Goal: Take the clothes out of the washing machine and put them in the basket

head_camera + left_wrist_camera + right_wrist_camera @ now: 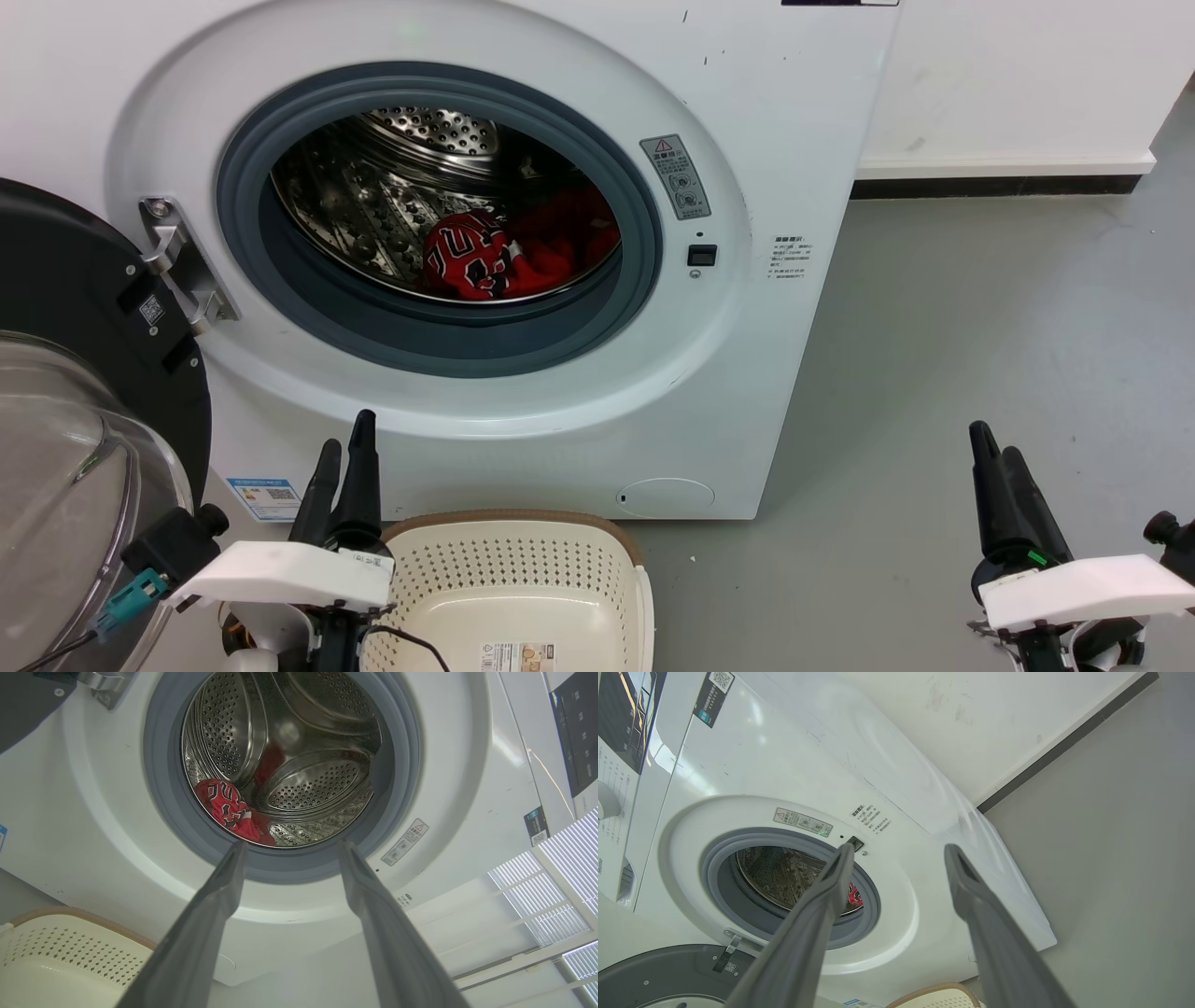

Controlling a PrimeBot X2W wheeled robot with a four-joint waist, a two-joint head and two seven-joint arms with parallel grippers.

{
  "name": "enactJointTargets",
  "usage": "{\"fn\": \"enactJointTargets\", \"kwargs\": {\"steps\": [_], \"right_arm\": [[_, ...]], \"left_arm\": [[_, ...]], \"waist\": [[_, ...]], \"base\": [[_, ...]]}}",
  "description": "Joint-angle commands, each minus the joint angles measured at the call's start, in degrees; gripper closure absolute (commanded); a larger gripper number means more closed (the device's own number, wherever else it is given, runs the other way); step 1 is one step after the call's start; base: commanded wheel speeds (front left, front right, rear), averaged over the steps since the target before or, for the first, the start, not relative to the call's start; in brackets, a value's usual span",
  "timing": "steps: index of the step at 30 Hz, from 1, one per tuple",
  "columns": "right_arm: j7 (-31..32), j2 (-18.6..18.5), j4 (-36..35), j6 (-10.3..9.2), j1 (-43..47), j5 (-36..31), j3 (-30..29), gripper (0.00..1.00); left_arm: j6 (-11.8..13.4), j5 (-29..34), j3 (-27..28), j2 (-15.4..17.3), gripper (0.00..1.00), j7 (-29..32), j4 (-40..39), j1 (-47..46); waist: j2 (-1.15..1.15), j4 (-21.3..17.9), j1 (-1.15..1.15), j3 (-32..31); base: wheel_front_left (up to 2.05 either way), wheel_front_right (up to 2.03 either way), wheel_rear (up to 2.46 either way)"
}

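Grey floor (pixel 980 355) and a white wall (pixel 1018 84) set the scene, and the washer (pixel 784 121) stands big and white against them. Its door (pixel 65 373) hangs wide open on the left, well out of the way, so the porthole is free to reach into. Inside shines the steel drum (pixel 373 196).

The basket (pixel 523 516) waits on the floor right at the washer's foot, below the porthole, which makes a short carry for anything pulled out. No cloth in it yet!

The clothes (pixel 509 252) lie low at the drum's front, a red bundle. The printed piece is on the left and the plainer red touches it on the right, down where loose cloth would naturally settle.

The left gripper (pixel 293 844) hovers just beside the basket, fingers spread and empty, aimed level at the opening. It looks like the one lined up to go in. The right gripper (pixel 900 847) hangs off to the right over the floor, fingers parted too, holding nothing.
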Motion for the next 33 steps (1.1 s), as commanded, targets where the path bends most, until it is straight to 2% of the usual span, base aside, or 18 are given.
{"fn": "enactJointTargets", "kwargs": {"steps": [1, 18, 33], "right_arm": [[-0.4, -0.1, -0.8, 0.0, -0.1, -2.4, 0.1, 0.0], [-0.7, 0.0, -2.0, 0.0, 1.0, -17.5, 0.5, 0.0], [-1.4, 0.0, -3.2, 0.0, 1.9, -27.6, 0.9, 0.0]], "left_arm": [[0.2, 2.2, -0.2, 0.1, 0.0, -0.7, -0.9, -0.9], [1.4, 18.4, -1.8, 0.3, 0.0, -3.7, -0.7, -1.0], [2.3, 28.0, -2.3, 0.7, 0.0, -5.7, -0.7, -1.4]], "waist": [[0.0, 0.0, 0.0, 0.0], [0.0, 0.1, 0.0, -0.2], [0.0, 0.1, 0.0, -0.2]], "base": [[0.0, 0.0, 0.0], [0.0, 0.0, 0.0], [0.0, 0.0, 0.0]]}}
